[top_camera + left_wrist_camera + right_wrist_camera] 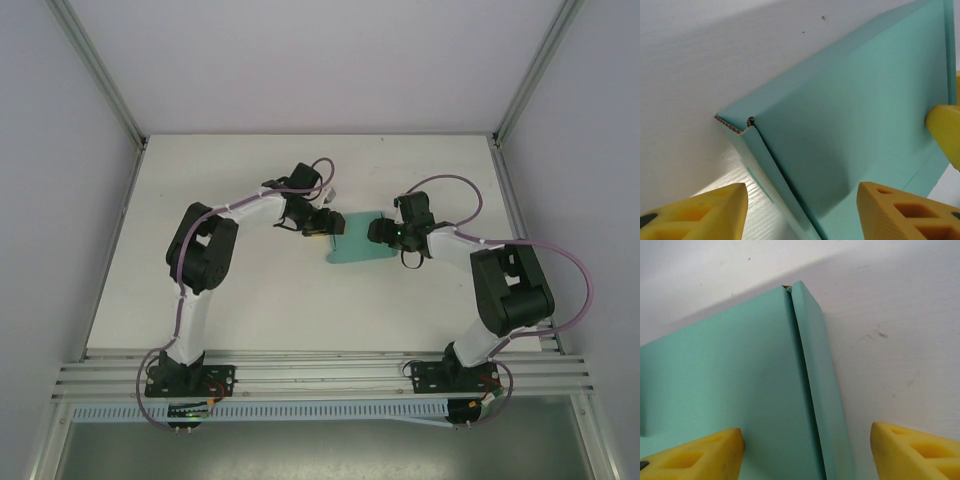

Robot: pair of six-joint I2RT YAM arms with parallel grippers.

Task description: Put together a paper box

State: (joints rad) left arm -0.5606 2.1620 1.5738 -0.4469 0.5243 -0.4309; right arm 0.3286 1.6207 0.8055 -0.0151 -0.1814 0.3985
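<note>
**Fingers, left gripper**: two yellow pads, set well apart, nothing clamped. Left wrist view: left pad sits over bare table w/ a strip of white btwn it and the card. Right pad is in front of the broad teal face, contact unclear. Top view: left gripper at the left edge of the paper box, arm reaching in fr. the near left.

**Item, paper box:** teal-green thin card, partly folded. Lies on the white table abt mid-depth, a little right of centre, btwn the two grippers. Left wrist view: paper box shows a broad flat face and a narrow side strip folded along a crease. Corrugated cut edge is exposed at the corner, w/ a short slit-like line low on the strip. A third yellow tip touches the face at its right end; whose it is can't be told fr. that view. Right wrist view: paper box has the broad face w/ a narrow flap creased along its right side.

**Fingers, right gripper**: yellow pads wide apart, nothing held. Left pad is over the teal face, right pad over bare table and clear of the flap. The crease runs down btwn them. Top view: right gripper at the box's right edge, arm coming in fr. the near right.
</note>
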